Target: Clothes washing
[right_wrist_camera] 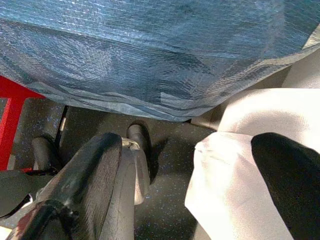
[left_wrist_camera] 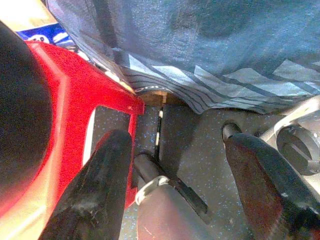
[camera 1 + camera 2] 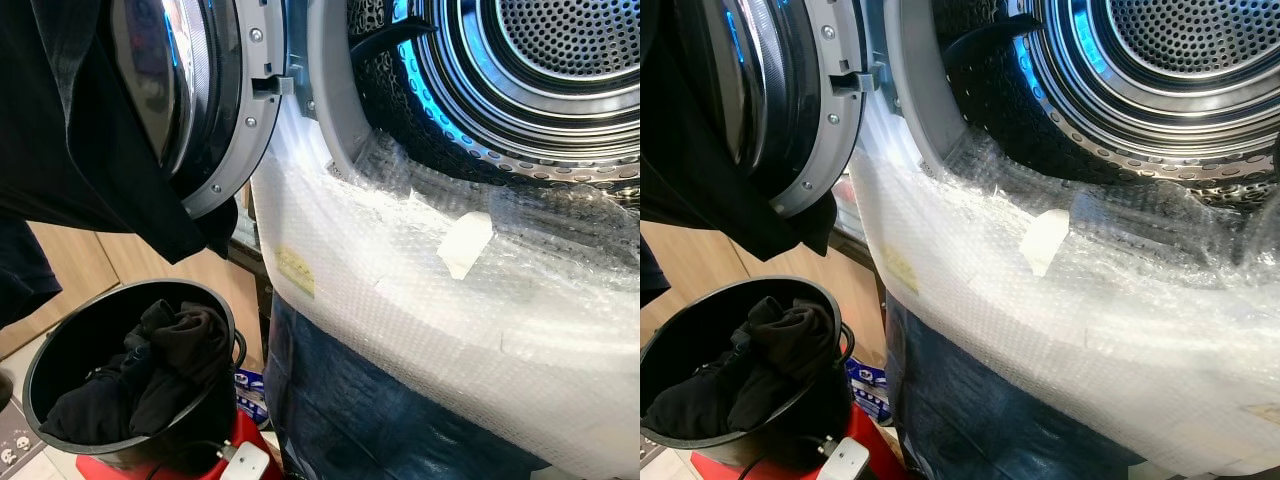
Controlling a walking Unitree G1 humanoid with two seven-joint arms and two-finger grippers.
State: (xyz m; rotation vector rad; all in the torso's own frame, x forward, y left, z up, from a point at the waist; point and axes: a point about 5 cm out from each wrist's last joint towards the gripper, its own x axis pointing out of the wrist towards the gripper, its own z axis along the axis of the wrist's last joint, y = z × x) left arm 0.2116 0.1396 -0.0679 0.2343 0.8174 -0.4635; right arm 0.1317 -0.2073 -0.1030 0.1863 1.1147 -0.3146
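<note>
The washing machine's drum (image 3: 560,60) stands open at the upper right, its round door (image 3: 215,100) swung out to the left. A black garment (image 3: 90,130) hangs across the door at the upper left; what holds it is hidden. Below it a black bucket (image 3: 60,340) holds more black clothes (image 3: 150,370) and rests on a red stool (image 2: 70,100). My left gripper (image 2: 185,195) hangs open beside the stool, pointing at the floor. My right gripper (image 1: 190,190) hangs open low in front of the machine, with nothing between its fingers.
Bubble wrap (image 3: 400,290) covers the machine's front below the drum opening, above a blue wrapped panel (image 3: 340,400). A white cloth (image 1: 240,170) lies near the right gripper. A white part of my left arm is in front of the stool. A wooden cabinet (image 3: 70,270) stands behind the bucket.
</note>
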